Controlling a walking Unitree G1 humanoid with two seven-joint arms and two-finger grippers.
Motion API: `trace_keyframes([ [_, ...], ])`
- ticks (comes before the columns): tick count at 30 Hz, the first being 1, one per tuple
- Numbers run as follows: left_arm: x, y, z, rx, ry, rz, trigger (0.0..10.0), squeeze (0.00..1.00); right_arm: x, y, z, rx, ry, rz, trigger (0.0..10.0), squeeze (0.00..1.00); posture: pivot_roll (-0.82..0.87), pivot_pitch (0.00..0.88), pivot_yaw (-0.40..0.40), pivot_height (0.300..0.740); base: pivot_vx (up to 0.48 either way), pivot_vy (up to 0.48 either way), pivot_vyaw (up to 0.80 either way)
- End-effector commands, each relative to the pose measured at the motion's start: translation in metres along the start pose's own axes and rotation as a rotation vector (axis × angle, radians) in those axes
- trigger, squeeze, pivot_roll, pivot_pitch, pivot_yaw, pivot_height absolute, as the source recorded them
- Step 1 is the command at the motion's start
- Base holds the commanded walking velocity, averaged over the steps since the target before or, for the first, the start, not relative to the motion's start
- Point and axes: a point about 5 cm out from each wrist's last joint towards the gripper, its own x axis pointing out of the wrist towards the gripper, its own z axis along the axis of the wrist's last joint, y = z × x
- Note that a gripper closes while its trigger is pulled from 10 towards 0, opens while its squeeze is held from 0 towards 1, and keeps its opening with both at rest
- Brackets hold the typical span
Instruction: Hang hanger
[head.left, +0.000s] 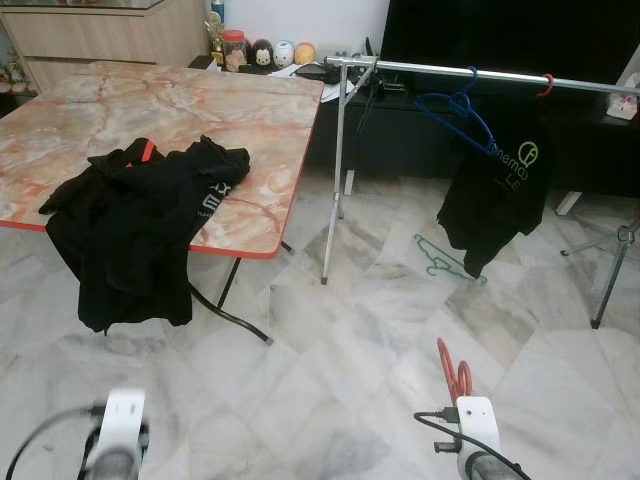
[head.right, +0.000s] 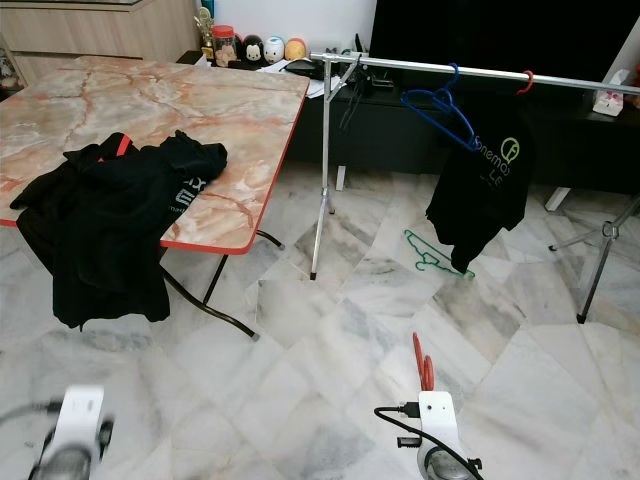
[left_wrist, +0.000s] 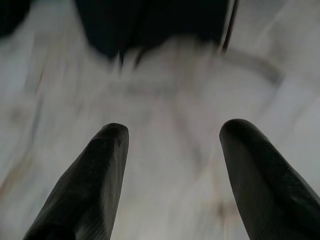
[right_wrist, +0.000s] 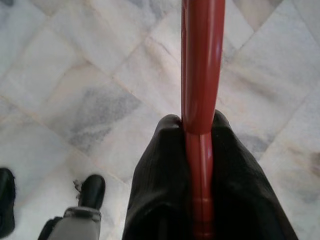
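I have the right pincer (right_wrist: 200, 145) pinching a red hanger (right_wrist: 201, 65) at about table height over the marble floor (head.left: 330, 340), well short of the clothes rail (head.left: 470, 72), while my left pincer (left_wrist: 172, 145) hangs spread near the bench (head.left: 150, 110).

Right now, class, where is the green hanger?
The green hanger lies flat on the marble floor, ahead and to the robot's right, below the black shirt hanging on the metal rail, near the rack's upright leg.

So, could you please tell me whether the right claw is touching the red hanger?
Touching: the right wrist view shows the right claw shut on the red hanger, fingers pressed against both sides.
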Motion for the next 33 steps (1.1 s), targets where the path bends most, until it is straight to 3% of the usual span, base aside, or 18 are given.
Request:
trace_keyframes([
  [1, 0.001, -0.008, 0.009, 0.034, -0.059, -0.083, 10.0, 0.0, 0.001, -0.012, 0.007, -0.008, -0.039, 0.016, 10.0, 0.0, 0.05, 0.0, -0.072, 0.74, 0.0, 0.0, 0.0],
  [2, 0.001, -0.012, 0.015, 0.058, -0.093, -0.12, 10.0, 0.0, 0.001, -0.02, 0.01, -0.014, -0.052, 0.03, 10.0, 0.0, 0.05, 0.0, -0.072, 0.74, 0.0, 0.0, 0.0],
  [5, -0.002, -0.028, 0.044, 0.122, -0.254, -0.329, 10.0, 0.0, 0.001, -0.036, 0.04, -0.213, -0.153, 0.122, 10.0, 0.0, 0.05, 0.0, -0.07, 0.74, 0.0, 0.0, 0.0],
  [6, -0.006, -0.032, 0.052, 0.167, -0.297, -0.397, 10.0, 0.0, 0.0, -0.038, 0.047, -0.24, -0.174, 0.155, 10.0, 0.0, 0.05, 0.0, -0.07, 0.74, 0.0, 0.0, 0.0],
  [10, -0.013, -0.039, 0.062, 0.24, -0.342, -0.499, 10.0, 0.0, -0.001, -0.04, 0.056, -0.298, -0.207, 0.224, 10.0, 0.0, 0.05, 0.0, -0.068, 0.74, 0.0, 0.0, 0.0],
  [11, -0.022, -0.049, 0.069, 0.304, -0.367, -0.626, 10.0, 0.0, -0.004, -0.04, 0.065, -0.385, -0.232, 0.321, 10.0, 0.0, 0.05, 0.0, -0.067, 0.74, 0.0, 0.0, 0.0],
  [20, -0.066, -0.094, 0.083, 0.467, -0.369, -1.109, 10.0, 0.0, -0.028, -0.034, 0.09, -0.69, -0.232, 0.793, 10.0, 0.0, 0.03, 0.0, -0.063, 0.74, 0.0, 0.0, 0.0],
  [23, -0.072, -0.104, 0.089, 0.483, -0.379, -1.166, 10.0, 0.0, -0.036, -0.028, 0.095, -0.752, -0.227, 0.883, 10.0, 0.0, 0.03, 0.0, -0.063, 0.74, 0.0, 0.0, 0.0],
  [26, -0.081, -0.115, 0.103, 0.484, -0.399, -1.233, 10.0, 0.0, -0.053, -0.011, 0.102, -0.85, -0.23, 1.057, 10.0, 0.0, 0.03, 0.0, -0.063, 0.74, 0.0, 0.0, 0.0],
  [33, -0.093, -0.125, 0.114, 0.504, -0.396, -1.341, 10.0, 0.0, -0.065, -0.002, 0.1, -0.971, -0.179, 1.131, 10.0, 0.0, 0.03, 0.0, -0.075, 0.74, 0.0, 0.0, 0.0],
])
